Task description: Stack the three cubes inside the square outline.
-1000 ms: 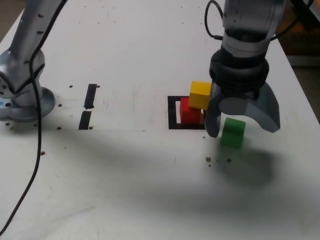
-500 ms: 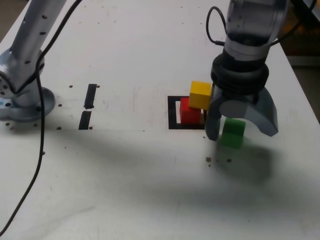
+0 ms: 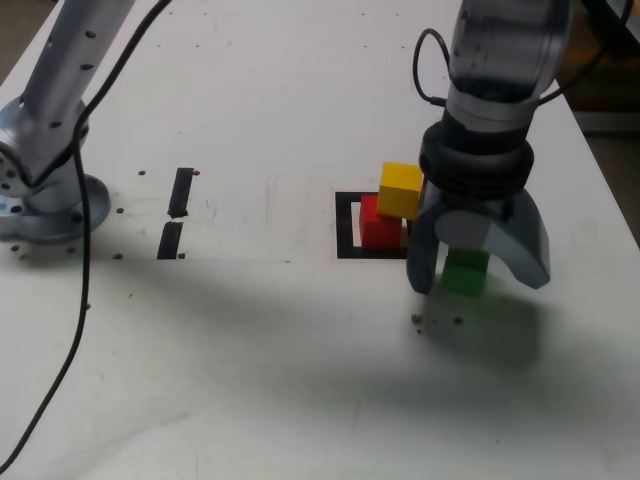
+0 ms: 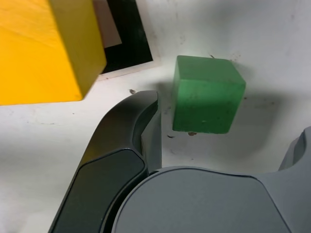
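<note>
claw (image 3: 478,268): grey two-finger claw, spread wide, pointing down, holding nothing
small green cube (image 4: 208,100): on the white table (image 3: 260,380), between the claw's fingers, gap visible on one side
yellow cube (image 3: 401,189): on red cube (image 3: 379,224), beside the claw

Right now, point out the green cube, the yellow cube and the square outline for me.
green cube (image 4: 206,94), wrist view, its top face.
yellow cube (image 3: 400,189), exterior view, its front face.
square outline (image 3: 345,225), exterior view, the tape strip on that view's left.
</note>
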Motion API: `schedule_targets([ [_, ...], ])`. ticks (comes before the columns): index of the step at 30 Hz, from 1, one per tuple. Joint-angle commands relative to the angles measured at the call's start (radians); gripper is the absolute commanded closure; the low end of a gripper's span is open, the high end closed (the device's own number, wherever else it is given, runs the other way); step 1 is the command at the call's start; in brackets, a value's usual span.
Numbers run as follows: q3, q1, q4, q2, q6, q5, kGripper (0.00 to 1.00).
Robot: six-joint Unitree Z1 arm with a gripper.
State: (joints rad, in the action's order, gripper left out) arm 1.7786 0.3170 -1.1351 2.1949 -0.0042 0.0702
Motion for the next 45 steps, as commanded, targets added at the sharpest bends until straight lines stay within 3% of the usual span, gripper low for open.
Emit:
schedule_targets([
  [1, -0.002, -0.003, 0.012, 0.009, 0.005, 0.007, 0.05],
  [16, -0.021, -0.024, 0.031, 0.028, 0.023, 0.043, 0.13],
  [20, -0.028, -0.029, 0.026, 0.029, 0.024, 0.062, 0.26],
  [27, -0.021, -0.030, 0.033, 0.032, 0.035, 0.067, 0.64],
  [30, -0.015, -0.030, 0.045, 0.034, 0.049, 0.070, 0.75],
  [39, -0.014, -0.030, 0.055, 0.033, 0.062, 0.080, 0.87],
  [45, -0.012, -0.023, 0.046, 0.017, 0.045, 0.065, 0.90],
])
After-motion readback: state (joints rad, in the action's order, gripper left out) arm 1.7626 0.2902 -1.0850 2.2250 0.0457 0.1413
